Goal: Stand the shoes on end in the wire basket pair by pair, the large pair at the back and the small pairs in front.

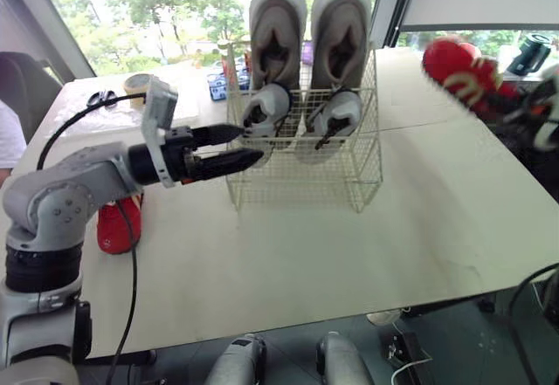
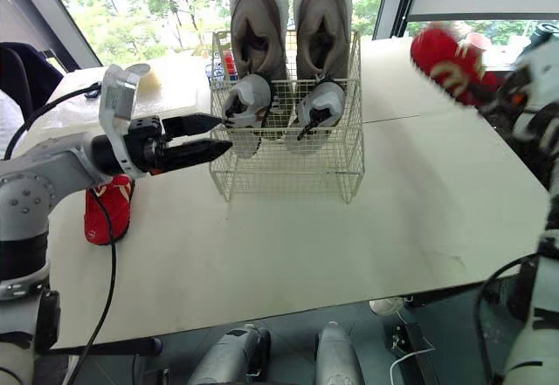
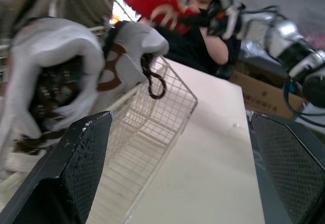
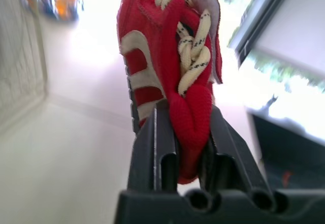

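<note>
Red shoe [image 4: 152, 56] pinched in R hand [image 4: 185, 113], raised; L hand [image 1: 248, 142] parted, level beside wire basket [image 1: 306, 175].

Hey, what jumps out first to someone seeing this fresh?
The big grey shoes stand on end at the back of the wire basket, a small pair in front. The right pincer grips a red shoe, raised right of the basket. A second red shoe sits on the table at left.

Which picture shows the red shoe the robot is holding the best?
The right wrist view: the red shoe is close up, with its laces showing, pinched in the right tool. The eye views show it small, held up off to the robot's right. The left wrist view shows it far off, past the basket.
</note>
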